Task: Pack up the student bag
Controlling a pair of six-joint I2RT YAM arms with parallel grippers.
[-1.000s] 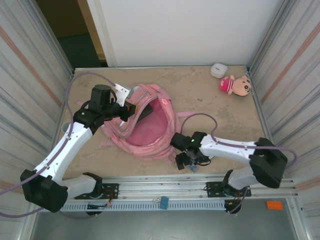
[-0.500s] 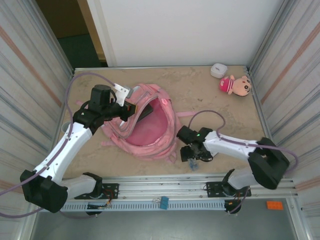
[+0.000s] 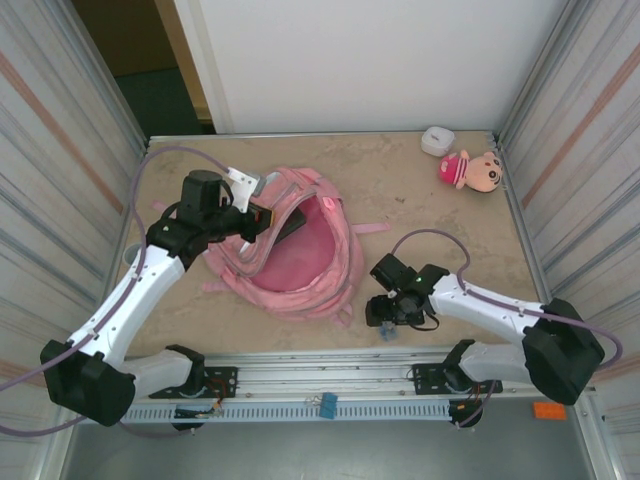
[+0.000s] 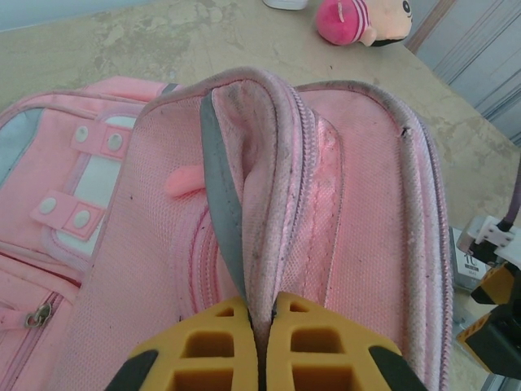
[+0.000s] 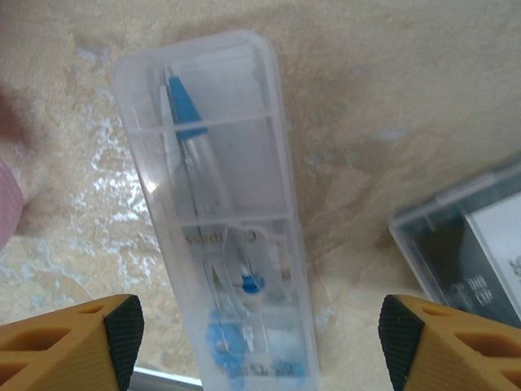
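Beige speckled table (image 3: 420, 200) carries the student bag (image 3: 300, 272) left of centre, its long axis running far to near, its unzipped mouth facing up and rightward. The left gripper (image 4: 259, 342) pinches the mouth's rim; the right gripper (image 3: 387, 313) is spread wide above a clear pencil case (image 5: 220, 204)

We can read no text anywhere. Faint print on the clear case (image 5: 216, 204) stays illegible. So does the label on the dark box (image 5: 444, 248).
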